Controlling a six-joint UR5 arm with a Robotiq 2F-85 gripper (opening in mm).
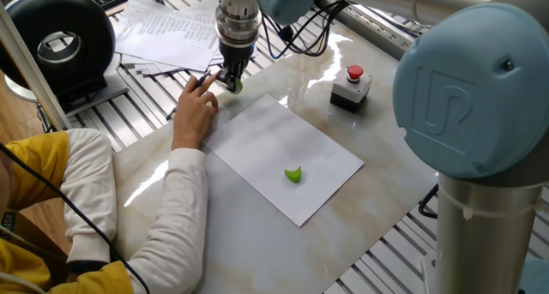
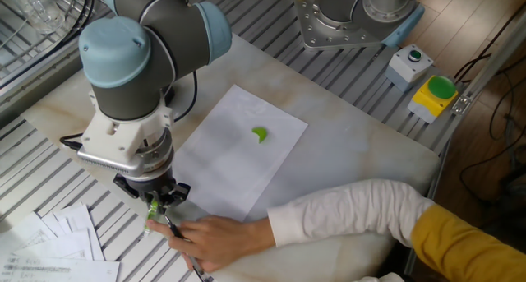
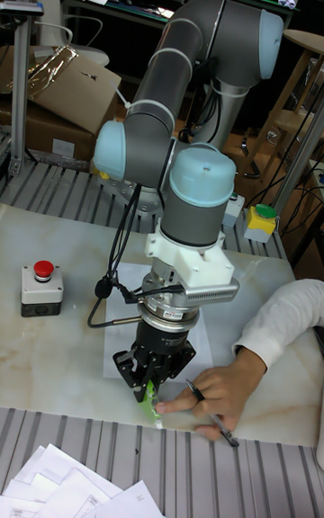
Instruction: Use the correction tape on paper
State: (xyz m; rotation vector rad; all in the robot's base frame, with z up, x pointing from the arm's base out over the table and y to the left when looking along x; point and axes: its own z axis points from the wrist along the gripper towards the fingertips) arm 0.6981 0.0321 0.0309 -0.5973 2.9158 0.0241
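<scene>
1. Gripper [image 3: 150,382] pointing straight down at the table's edge, fingers closed on a slim green correction tape [image 3: 149,406] hanging below them.
2. Tape's lower tip well clear of the paper [image 2: 234,154], by the table's edge.
3. Paper lying flat on the marble table [image 1: 257,234], a small green piece [image 1: 294,175] resting on it.
4. Person's hand [image 2: 211,239] right beside the gripper, holding a dark pen [image 3: 212,427], crowding the tape.
5. Red-button box [image 1: 351,86] and stack of printed sheets [image 1: 167,33] well apart.
</scene>
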